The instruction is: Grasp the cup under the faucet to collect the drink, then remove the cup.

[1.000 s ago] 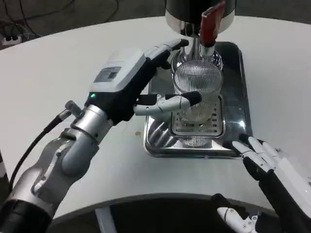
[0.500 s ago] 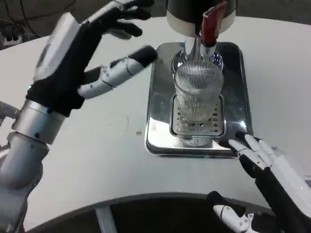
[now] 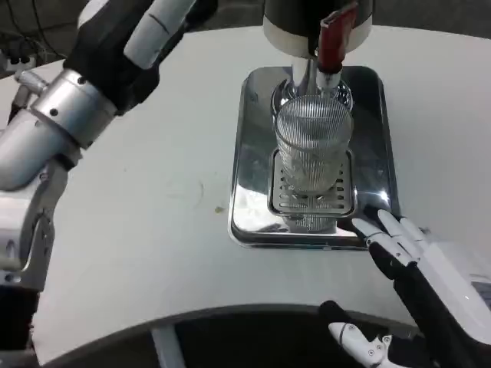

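A ribbed clear cup [image 3: 313, 149] stands upright on the slotted grate [image 3: 285, 201] of a shiny steel drip tray [image 3: 249, 153], right under the faucet [image 3: 311, 77] with its red lever [image 3: 331, 38]. I cannot tell whether there is drink in it. My left hand [image 3: 126, 42] is raised at the top left, well away from the cup, holding nothing, its fingers running out past the picture's top edge. My right hand [image 3: 430, 276] lies low at the bottom right, fingers apart, fingertips [image 3: 383, 224] close to the tray's front right corner, holding nothing.
The steel dispenser body [image 3: 295, 19] rises behind the cup at the top. The round white table [image 3: 153, 199] stretches bare to the left of the tray. Its front edge curves along the bottom. Cables [image 3: 23, 46] lie on the floor at the far left.
My left hand has let go its place around the cup and lifted up and to the left, away from the tray. My right hand has stayed about where it was. The cup stayed put.
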Controlling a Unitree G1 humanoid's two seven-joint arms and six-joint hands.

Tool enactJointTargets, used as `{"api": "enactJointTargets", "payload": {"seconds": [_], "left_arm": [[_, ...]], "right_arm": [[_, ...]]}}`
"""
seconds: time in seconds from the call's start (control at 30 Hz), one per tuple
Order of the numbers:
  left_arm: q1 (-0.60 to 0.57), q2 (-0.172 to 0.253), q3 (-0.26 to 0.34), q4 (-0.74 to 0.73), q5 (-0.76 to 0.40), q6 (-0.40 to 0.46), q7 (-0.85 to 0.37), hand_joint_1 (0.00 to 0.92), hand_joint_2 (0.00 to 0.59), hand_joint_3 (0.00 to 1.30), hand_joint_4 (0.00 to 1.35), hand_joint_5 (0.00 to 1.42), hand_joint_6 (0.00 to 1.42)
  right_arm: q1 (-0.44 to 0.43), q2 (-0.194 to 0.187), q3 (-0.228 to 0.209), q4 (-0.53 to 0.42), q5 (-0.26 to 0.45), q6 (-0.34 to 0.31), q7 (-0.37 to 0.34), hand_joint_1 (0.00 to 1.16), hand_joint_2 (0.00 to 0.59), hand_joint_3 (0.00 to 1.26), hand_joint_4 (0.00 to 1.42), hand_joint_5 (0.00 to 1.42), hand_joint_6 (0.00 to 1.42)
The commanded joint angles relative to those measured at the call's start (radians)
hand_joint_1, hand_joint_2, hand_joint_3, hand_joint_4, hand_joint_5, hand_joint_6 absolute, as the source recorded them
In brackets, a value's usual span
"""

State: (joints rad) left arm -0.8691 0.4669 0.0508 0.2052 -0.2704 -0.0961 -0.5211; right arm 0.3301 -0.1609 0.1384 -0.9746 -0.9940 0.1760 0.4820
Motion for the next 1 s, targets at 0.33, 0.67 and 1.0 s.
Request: {"api": "enactJointTargets", "payload": {"seconds": [0.33,0.67,1.0], "left_arm": [[-0.163,-0.046,-0.066,0.169,0.062,0.034,-0.146,0.000,0.135,0.13,0.10,0.25,0.21],[-0.139,-0.044,-0.066,0.094,0.058,0.068,-0.184,0.000,0.134,0.16,0.12,0.26,0.22],[-0.170,-0.044,-0.080,0.129,0.098,0.066,-0.190,0.000,0.135,0.17,0.12,0.27,0.23]], "right_arm": [[0.038,0.020,0.008,-0.022,-0.012,-0.016,-0.001,0.40,0.382,0.12,0.00,0.00,0.00],[0.050,0.019,0.005,-0.035,-0.004,-0.021,-0.003,0.40,0.382,0.12,0.00,0.00,0.00],[0.069,0.022,0.008,-0.044,0.001,-0.036,-0.005,0.40,0.382,0.12,0.00,0.00,0.00]]}}
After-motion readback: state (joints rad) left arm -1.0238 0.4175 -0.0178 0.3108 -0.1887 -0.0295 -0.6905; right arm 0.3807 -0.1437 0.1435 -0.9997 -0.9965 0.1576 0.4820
